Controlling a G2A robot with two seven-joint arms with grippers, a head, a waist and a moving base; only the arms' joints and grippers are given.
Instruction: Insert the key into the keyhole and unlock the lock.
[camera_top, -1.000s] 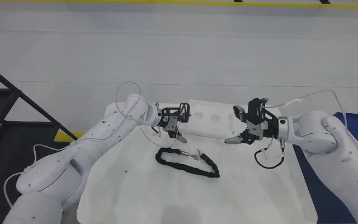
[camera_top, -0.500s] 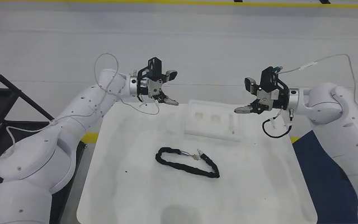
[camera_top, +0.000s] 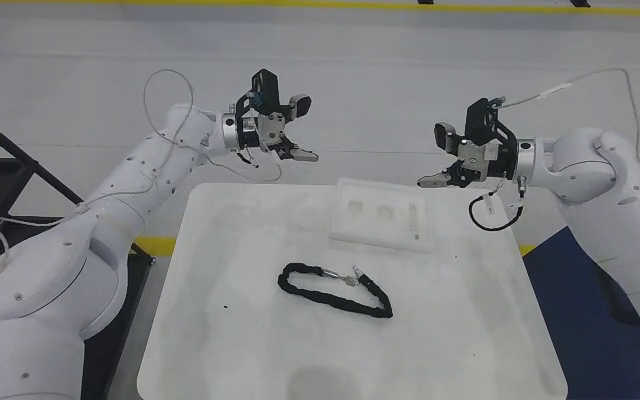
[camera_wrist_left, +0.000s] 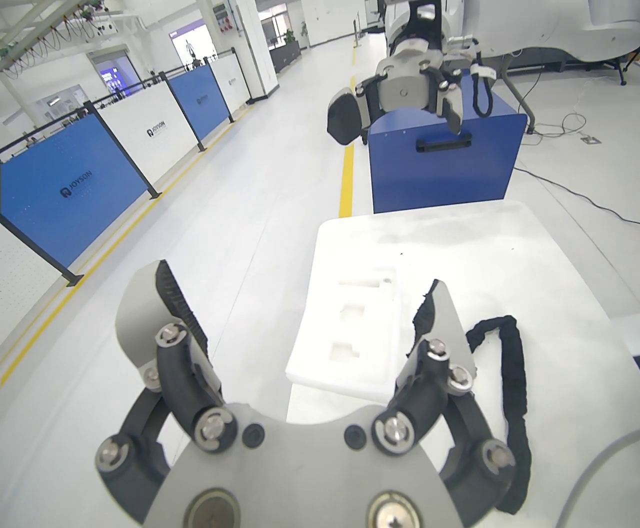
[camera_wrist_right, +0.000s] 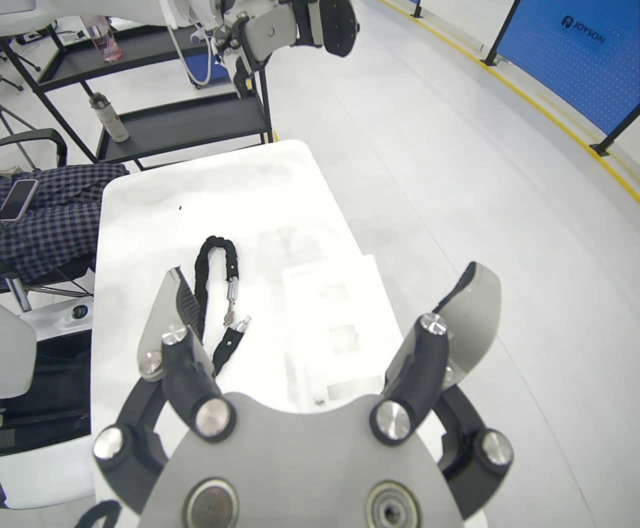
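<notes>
A black fabric-covered chain lock (camera_top: 330, 292) lies in a loop on the white table (camera_top: 230, 330). Its metal ends (camera_wrist_right: 232, 290) lie apart, with a small key (camera_wrist_right: 229, 316) between them. My left gripper (camera_top: 300, 128) hangs open and empty over the table's far left corner, well away from the chain (camera_wrist_left: 515, 360). My right gripper (camera_top: 437, 156) is open and empty above the far right edge, beyond the white foam tray (camera_top: 385, 225). In the wrist views, the left gripper (camera_wrist_left: 297, 287) and the right gripper (camera_wrist_right: 325, 277) each hold nothing.
The foam tray (camera_wrist_right: 330, 320) with its cut-out pockets sits at the table's back middle. A blue cabinet (camera_wrist_left: 440, 165) stands off the right side. A black shelf cart (camera_wrist_right: 175, 120) and a chair with checked cloth (camera_wrist_right: 50, 220) stand off the left side.
Both arms have lifted off the table centre and swung outward and back, away from the chain. The chain has not moved.
</notes>
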